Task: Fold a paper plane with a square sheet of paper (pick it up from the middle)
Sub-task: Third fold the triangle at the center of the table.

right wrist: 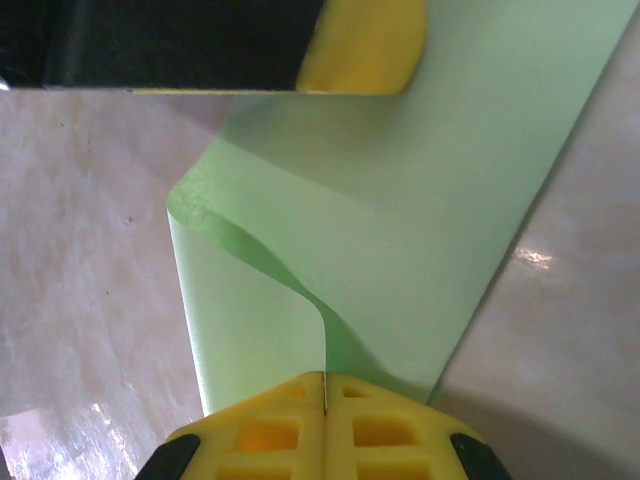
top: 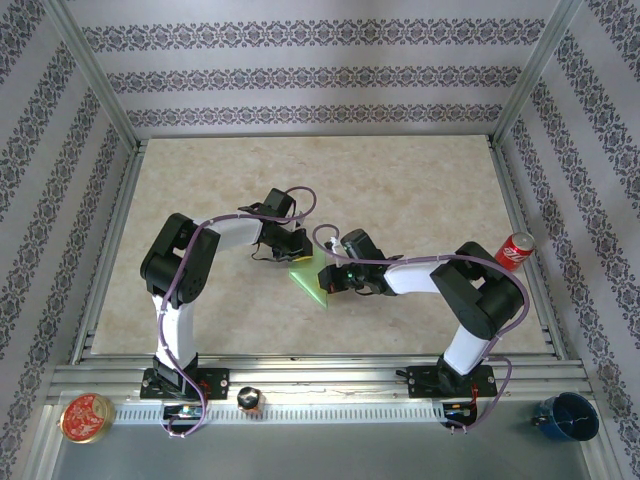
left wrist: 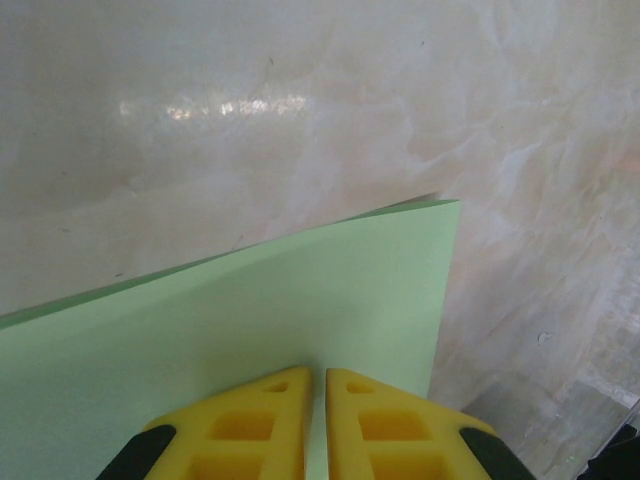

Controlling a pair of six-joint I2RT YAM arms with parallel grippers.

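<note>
From above, the two arms meet near the middle of the beige marbled tabletop (top: 400,190), where the pale-green sheet of paper (top: 308,282) lies as a small pointed wedge between the left end effector (top: 296,257) and the right end effector (top: 330,280). This view also takes in the surroundings. A red can (top: 516,250) stands at the right edge, its white lettering too small to read. On the near rail are a round red-and-gold tin (top: 85,417), with no legible print, a small dark object (top: 248,400) and a blue cup (top: 568,416). The left wrist camera gives the close detail of the grip: the left end effector (left wrist: 318,372) has its yellow fingers (left wrist: 265,405) drawn to a narrow slit with the plain, unmarked sheet (left wrist: 300,300) running into it. A darker second layer peeks out along the sheet's far edge, above the glossy tabletop (left wrist: 300,100). The right wrist camera shows the right end effector (right wrist: 323,378) pressed fully together, pinching the sheet (right wrist: 420,220) where one layer curls up and over into a soft fold. At the top of that view the other arm's yellow pad (right wrist: 365,45) sits against the paper, with the tabletop (right wrist: 80,250) on both sides.
</note>
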